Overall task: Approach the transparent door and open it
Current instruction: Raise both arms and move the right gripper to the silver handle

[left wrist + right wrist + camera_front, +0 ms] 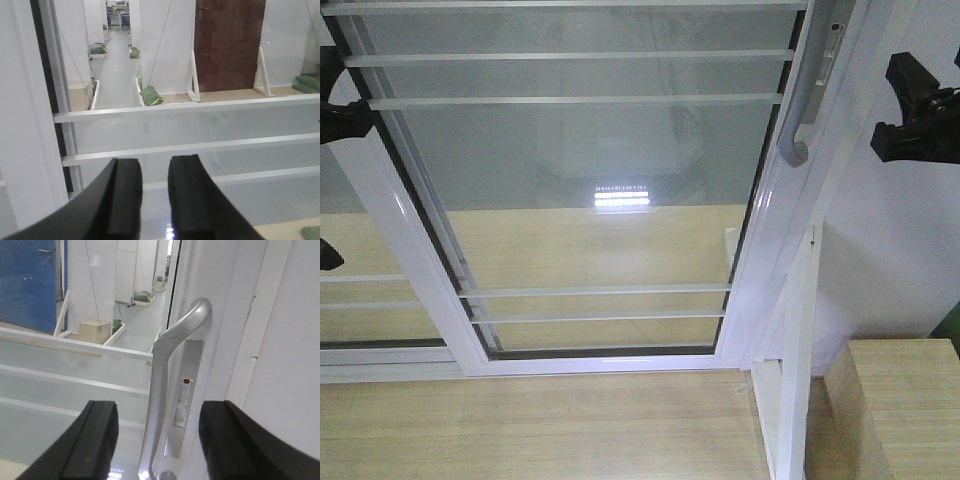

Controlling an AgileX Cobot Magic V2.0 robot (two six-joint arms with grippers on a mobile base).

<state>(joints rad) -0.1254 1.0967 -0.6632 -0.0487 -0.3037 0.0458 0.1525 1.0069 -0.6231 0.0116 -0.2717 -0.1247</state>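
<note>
The transparent door (580,160) fills the front view: clear glass with thin white bars in a glossy white frame. Its curved grey pull handle (803,100) is on the right stile. In the right wrist view the handle (167,370) stands upright between the lines of my open right gripper (157,440), a little ahead of the fingertips and not touched. In the front view the right gripper (915,115) hangs to the right of the handle. My left gripper (155,200) faces the glass bars (190,147), jaws slightly apart and empty. It shows at the left edge of the front view (340,120).
A similar barred glass panel without a handle (370,300) lies behind the door at the left. A white outer frame post (798,350) stands to the right, with a pale wooden box (905,400) beside it. Wood flooring (540,430) runs along the bottom.
</note>
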